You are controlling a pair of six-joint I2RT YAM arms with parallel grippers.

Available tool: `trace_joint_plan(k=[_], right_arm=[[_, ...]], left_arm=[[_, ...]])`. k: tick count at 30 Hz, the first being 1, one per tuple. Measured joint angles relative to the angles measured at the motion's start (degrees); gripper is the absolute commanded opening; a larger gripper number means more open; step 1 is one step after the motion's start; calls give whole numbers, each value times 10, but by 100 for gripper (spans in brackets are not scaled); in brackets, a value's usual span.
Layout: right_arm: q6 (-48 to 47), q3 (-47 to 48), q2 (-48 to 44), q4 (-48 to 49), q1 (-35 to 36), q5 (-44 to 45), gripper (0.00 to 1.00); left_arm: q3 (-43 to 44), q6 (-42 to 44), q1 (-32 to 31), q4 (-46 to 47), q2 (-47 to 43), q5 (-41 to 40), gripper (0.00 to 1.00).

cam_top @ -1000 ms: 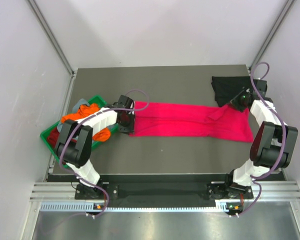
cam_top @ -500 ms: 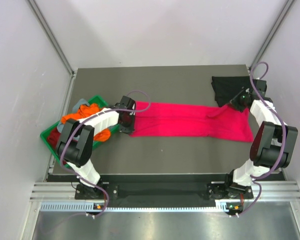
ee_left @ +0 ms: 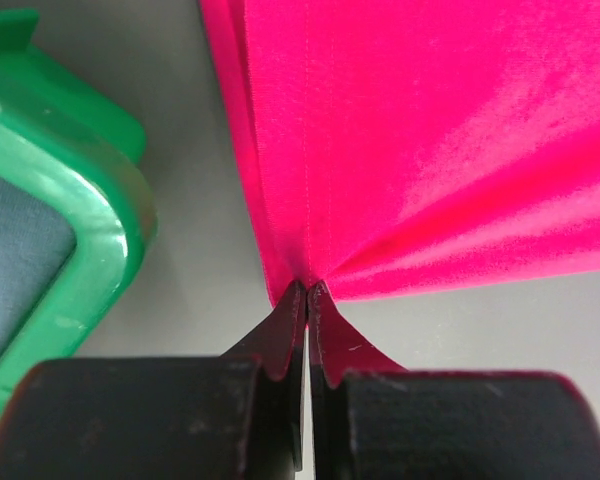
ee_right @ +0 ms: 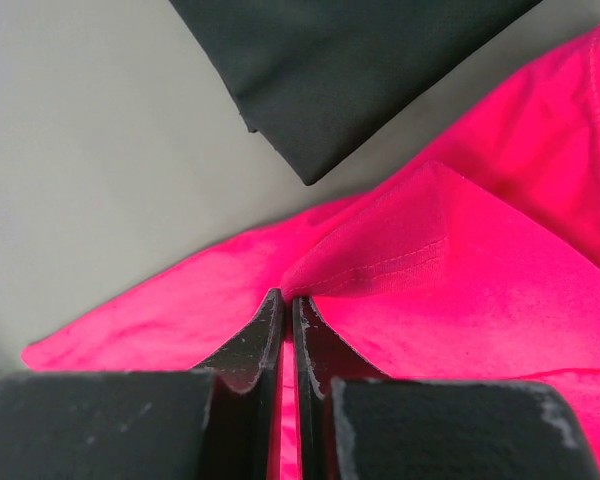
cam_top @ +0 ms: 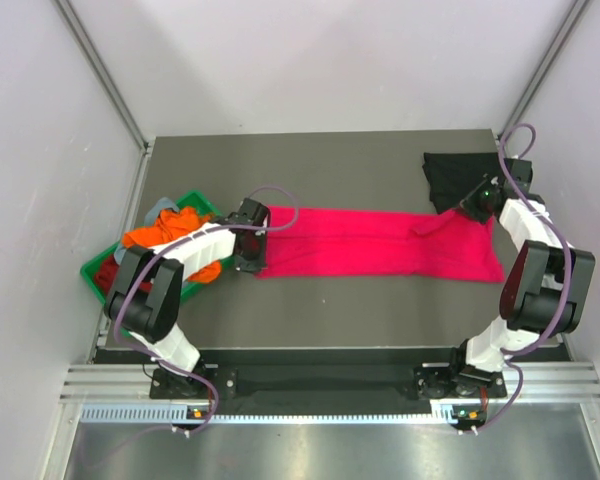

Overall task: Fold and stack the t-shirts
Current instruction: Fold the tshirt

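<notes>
The left arm lies low toward the left end of the pink tee, and the left gripper pinches its edge. The right arm bends back over the right end, with the right gripper clamped on a fold.

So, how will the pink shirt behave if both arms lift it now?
Probably floppy: the pink shirt puckers into creases where the left jaws pinch its edge. Likely to sag in the middle, being held only at its two ends. Seems light: thin cloth, lying flat.
</notes>
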Motion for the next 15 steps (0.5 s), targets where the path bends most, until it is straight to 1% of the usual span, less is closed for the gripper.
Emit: trace_joint_plan(k=[2, 3, 6, 11, 15], right_arm=[[0, 0, 3, 0, 0, 2, 0], [0, 1, 6, 0, 1, 2, 0], [0, 10, 20, -1, 2, 5, 0], [0, 11, 23, 0, 3, 5, 0], [-3, 11, 23, 0, 3, -2, 0]], left_arm=[[-2, -2, -1, 0, 0, -5, 10], [-3, -4, -2, 0, 0, -7, 18], [-8, -10, -4, 0, -1, -17, 26], [-1, -13, -7, -13, -3, -29, 31], [46, -12, -7, -42, -3, -41, 33]])
